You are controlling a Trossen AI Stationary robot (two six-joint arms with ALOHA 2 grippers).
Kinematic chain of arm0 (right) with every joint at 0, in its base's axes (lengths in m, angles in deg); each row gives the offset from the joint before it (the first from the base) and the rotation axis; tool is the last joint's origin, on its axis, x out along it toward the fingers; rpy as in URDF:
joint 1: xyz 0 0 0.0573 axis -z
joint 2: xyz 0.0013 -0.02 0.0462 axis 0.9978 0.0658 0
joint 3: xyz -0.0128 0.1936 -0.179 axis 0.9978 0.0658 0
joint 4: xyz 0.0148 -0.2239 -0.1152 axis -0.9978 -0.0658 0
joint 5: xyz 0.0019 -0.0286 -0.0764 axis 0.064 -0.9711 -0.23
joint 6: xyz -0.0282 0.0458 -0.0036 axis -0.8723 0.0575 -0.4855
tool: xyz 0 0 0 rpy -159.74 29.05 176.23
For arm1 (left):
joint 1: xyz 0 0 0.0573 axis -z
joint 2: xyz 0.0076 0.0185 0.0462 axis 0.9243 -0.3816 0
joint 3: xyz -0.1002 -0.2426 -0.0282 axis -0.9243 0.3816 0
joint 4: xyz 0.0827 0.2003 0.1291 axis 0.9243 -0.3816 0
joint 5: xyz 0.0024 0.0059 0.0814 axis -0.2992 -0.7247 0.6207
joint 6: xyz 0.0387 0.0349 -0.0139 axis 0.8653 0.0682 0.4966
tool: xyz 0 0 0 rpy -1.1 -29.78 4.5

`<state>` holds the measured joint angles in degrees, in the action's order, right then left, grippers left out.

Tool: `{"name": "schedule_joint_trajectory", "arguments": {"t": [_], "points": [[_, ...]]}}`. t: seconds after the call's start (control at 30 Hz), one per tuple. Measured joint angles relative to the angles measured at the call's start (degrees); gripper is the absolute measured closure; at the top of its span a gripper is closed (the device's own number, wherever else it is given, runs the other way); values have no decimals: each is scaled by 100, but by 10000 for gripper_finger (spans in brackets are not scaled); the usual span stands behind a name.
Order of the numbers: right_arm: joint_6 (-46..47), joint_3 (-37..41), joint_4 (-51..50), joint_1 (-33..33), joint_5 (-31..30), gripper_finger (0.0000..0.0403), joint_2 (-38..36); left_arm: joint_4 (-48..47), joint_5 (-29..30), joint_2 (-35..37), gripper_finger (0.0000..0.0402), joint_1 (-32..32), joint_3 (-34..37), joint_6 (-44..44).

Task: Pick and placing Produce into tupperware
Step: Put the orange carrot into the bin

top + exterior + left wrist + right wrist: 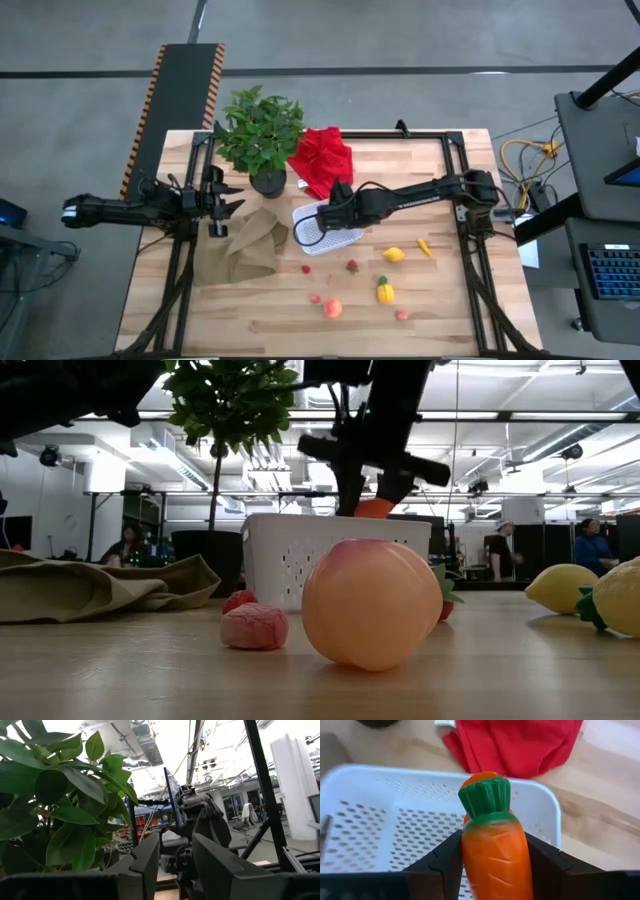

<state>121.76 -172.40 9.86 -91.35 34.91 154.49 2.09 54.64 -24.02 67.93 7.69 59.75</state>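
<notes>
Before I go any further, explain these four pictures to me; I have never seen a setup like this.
These show one moment from four cameras on a two-armed table robot. The high view looks straight down; the low view sits at table height; each wrist view looks past that arm's own fingers.

The right gripper holds an orange carrot over the white tupperware, where something orange shows behind the carrot's green top. The left gripper waits, open, beside the potted plant.

On the wooden table lie a peach, a lemon, a yellow pepper, small red berries, a red cloth and a brown cloth.

1 tupperware [345, 240], 1 carrot [495, 860], 1 peach [333, 308].
</notes>
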Motion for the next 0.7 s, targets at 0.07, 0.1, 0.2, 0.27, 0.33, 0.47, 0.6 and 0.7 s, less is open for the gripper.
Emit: {"name": "schedule_joint_trajectory", "arguments": {"t": [0.07, 0.1, 0.2, 0.27, 0.33, 0.47, 0.6, 0.7], "points": [[-6, 3, -2, 0, 112, 236, 111, 4, 0, -4, 297, -1, 2, 1], [-8, 4, -7, 0, 129, 236, 171, 4, 0, -2, 297, -2, 4, 2], [-10, 8, -9, 0, 144, 236, 309, 10, 0, 0, 297, 0, 4, 2], [-19, 9, -20, 14, 146, 236, 367, 10, 0, -2, 297, -1, 4, 2], [-19, 16, -20, 15, 147, 236, 414, 9, 0, -4, 297, -1, 4, 4], [-1, 18, -51, 15, 136, 236, 430, 10, 0, -4, 297, -2, 7, 4], [-23, 18, -76, 15, 127, 230, 425, 10, 0, 1, 297, -1, 8, 7], [-23, 0, -86, 15, 119, 211, 423, 7, 0, -9, 297, -2, 11, 7]]}}
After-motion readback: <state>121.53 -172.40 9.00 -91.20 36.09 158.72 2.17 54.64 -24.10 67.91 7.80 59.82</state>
